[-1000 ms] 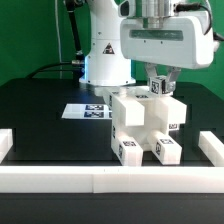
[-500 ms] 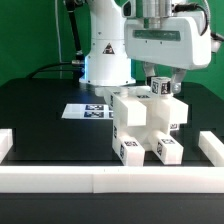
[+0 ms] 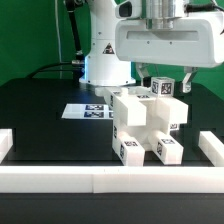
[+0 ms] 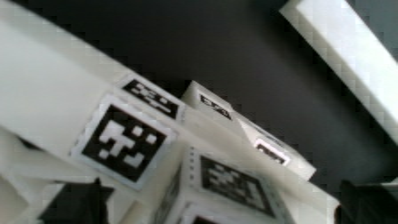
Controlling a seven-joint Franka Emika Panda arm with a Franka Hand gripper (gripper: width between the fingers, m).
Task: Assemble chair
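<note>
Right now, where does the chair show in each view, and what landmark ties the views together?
Exterior view: the chair stands mid-picture, just behind the white border wall at the front.
Wrist view: the chair fills most of the picture, seen close from above.
Shared landmark: the black-and-white tags on its upper blocks.

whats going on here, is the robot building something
Yes. A Franka arm is putting together a small white blocky chair that stands on the black table, just behind the long white border wall. The chair looks partly built, with several tagged blocks already joined. The gripper hangs right over the topmost tagged piece with its jaws spread wide, gripping nothing. The marker board lies flat on the table behind the chair.
</note>
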